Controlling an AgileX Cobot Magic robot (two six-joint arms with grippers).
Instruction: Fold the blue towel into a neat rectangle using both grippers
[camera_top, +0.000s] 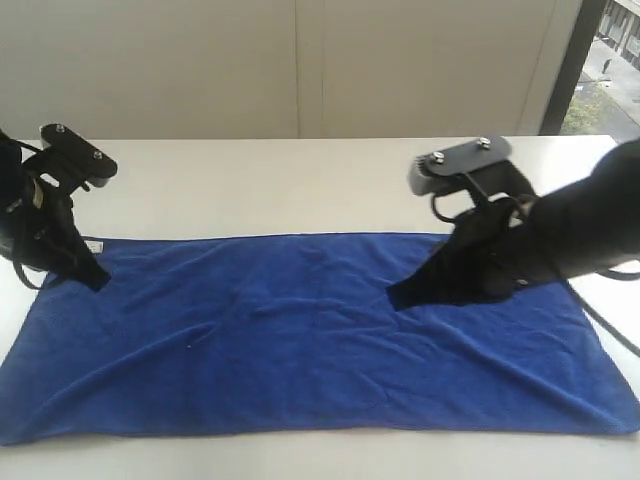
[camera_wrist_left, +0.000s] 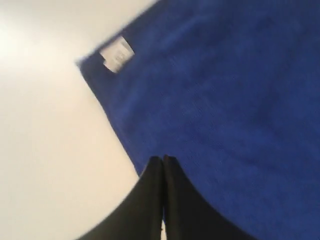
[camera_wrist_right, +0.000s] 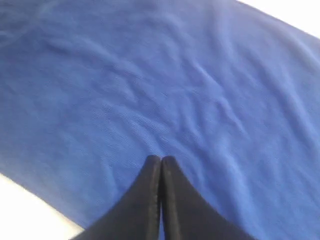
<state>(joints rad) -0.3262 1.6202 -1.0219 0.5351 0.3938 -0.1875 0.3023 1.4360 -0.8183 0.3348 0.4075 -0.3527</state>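
The blue towel (camera_top: 310, 335) lies spread flat and wide across the white table, with a few soft creases. Its small white tag (camera_top: 93, 244) sits at the far left corner, also the white tag (camera_wrist_left: 117, 55) in the left wrist view. My left gripper (camera_top: 97, 281) is shut with nothing in it, its tips over the towel's left edge near that corner. My right gripper (camera_top: 397, 297) is shut and empty too, hovering over the towel's middle right. From each wrist, the left gripper (camera_wrist_left: 163, 158) and the right gripper (camera_wrist_right: 161, 158) show jaws pressed together above blue towel (camera_wrist_right: 150, 85).
The white table (camera_top: 280, 180) runs behind the towel to a pale wall. A window (camera_top: 610, 60) shows at the far right. A thin strip of table (camera_top: 300, 455) lies in front of the towel's near edge.
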